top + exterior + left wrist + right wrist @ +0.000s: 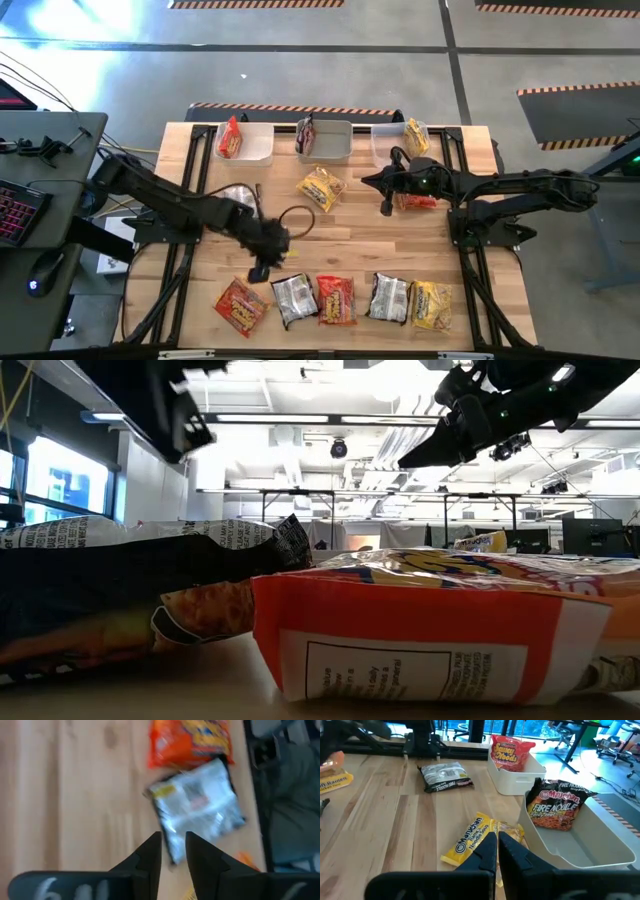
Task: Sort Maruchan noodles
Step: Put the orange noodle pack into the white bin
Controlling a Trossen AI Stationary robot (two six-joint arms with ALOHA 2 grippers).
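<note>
**At the far edge, three bins each hold one flavour**

Along the table's (200,290) far edge, the left bin (262,148) holds a red packet (230,138), the middle bin (335,142) a dark packet (305,135), the right bin (385,140) a yellow packet (416,136): seemingly one colour per bin. Five packets (340,300) line the near edge, unsorted. The left gripper (173,851) hangs above a silver packet (197,807), fingers slightly apart, empty. The right gripper (498,845) is closed on nothing, over a loose yellow packet (475,839).

The wooden table (350,235) carries 3 bins (325,140) and scattered noodle packets (335,298).
</note>
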